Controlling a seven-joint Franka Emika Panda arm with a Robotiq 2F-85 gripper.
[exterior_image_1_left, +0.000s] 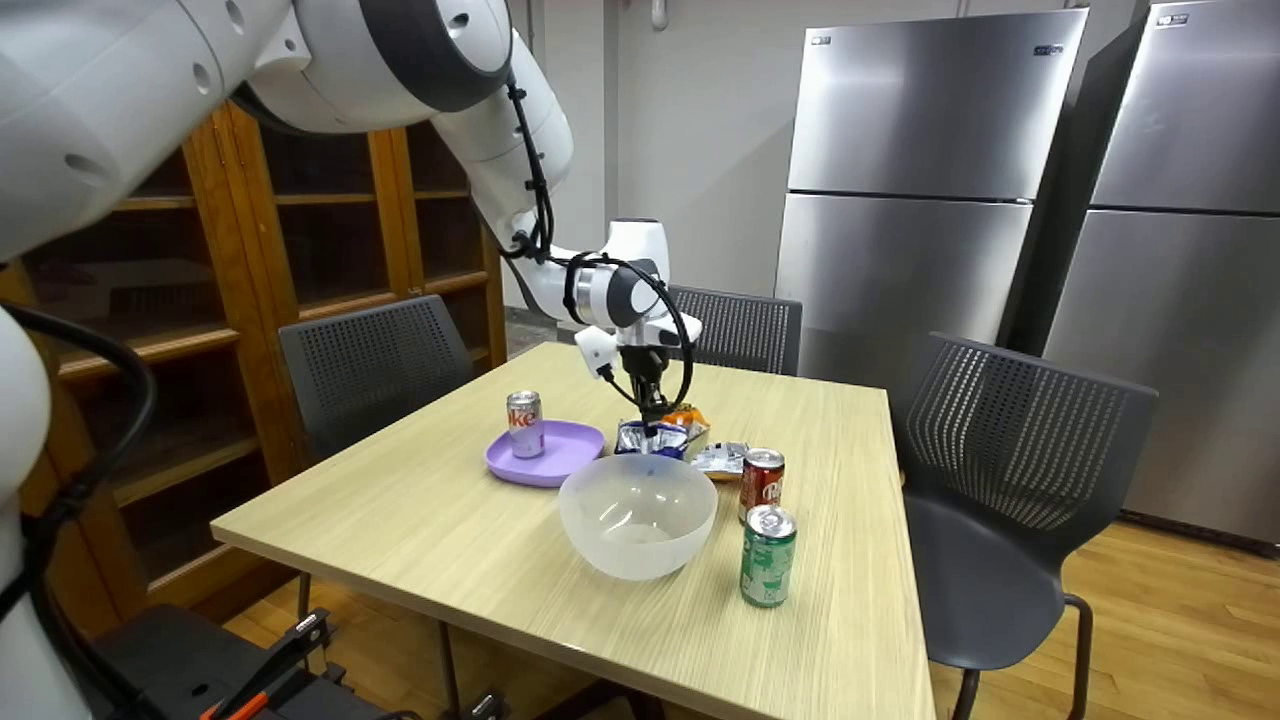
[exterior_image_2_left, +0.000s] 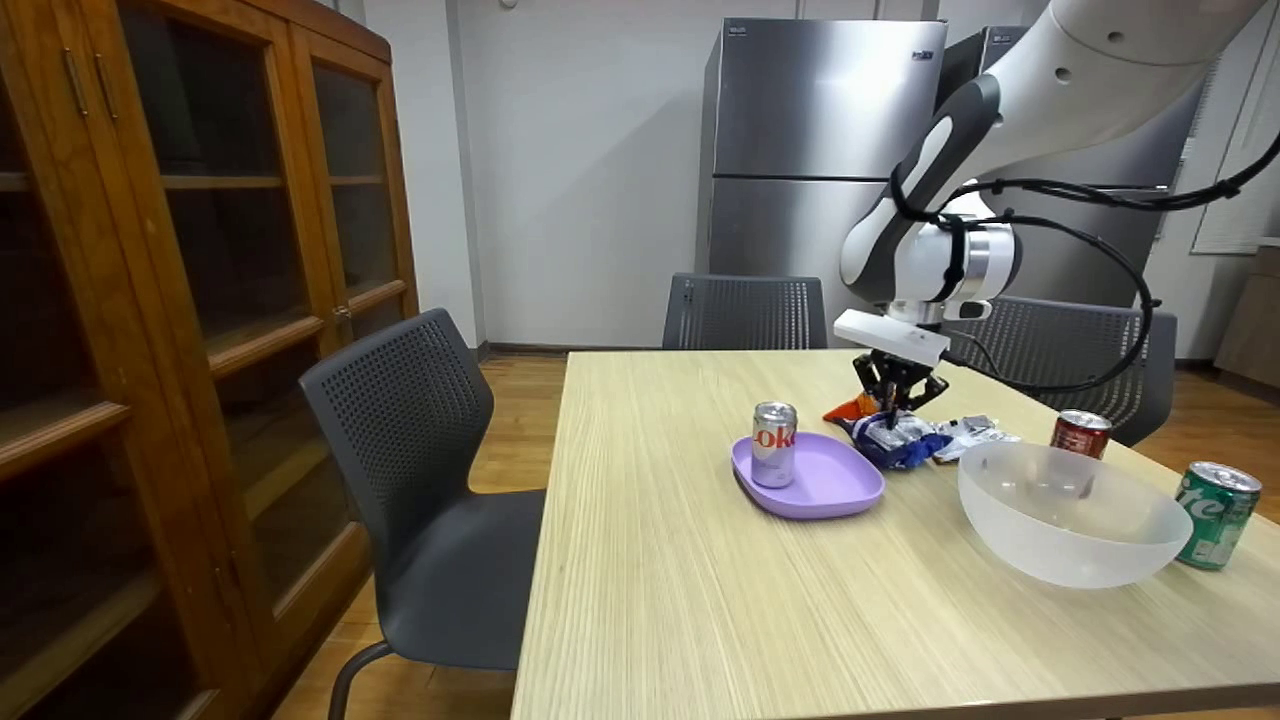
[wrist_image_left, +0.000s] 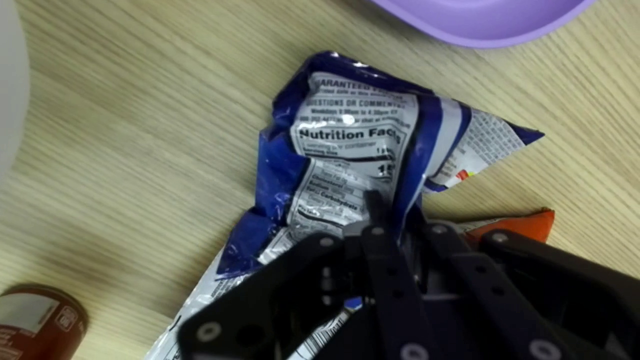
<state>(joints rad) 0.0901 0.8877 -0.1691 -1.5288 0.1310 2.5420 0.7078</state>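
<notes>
Two steel refrigerators (exterior_image_1_left: 915, 270) back a pale wood table (exterior_image_1_left: 400, 510) where a robot gripper (exterior_image_1_left: 650, 427) clasps a blue snack bag (exterior_image_1_left: 672, 439).

In an exterior view, the bag lies just beyond a frosted bowl (exterior_image_1_left: 640, 563), near a lavender plate (exterior_image_1_left: 577, 440) holding a silver Coke can (exterior_image_1_left: 525, 425). In an exterior view, the arm (exterior_image_2_left: 1080, 85) bends down to the crumpled blue bag, with an orange bag (exterior_image_2_left: 851, 408) and a silver packet (exterior_image_2_left: 970, 433) to either side. In the wrist view, the bag shows glossy, creased deep-blue film framing a silvery-white panel (wrist_image_left: 350, 135) printed "Nutrition Facts," with a striped corner jutting to a point. The fingers (wrist_image_left: 378, 212) stand close together, a fold of the film pinched between them. The orange bag pokes out past the gripper; the silver packet shows at the blue bag's lower edge.
</notes>
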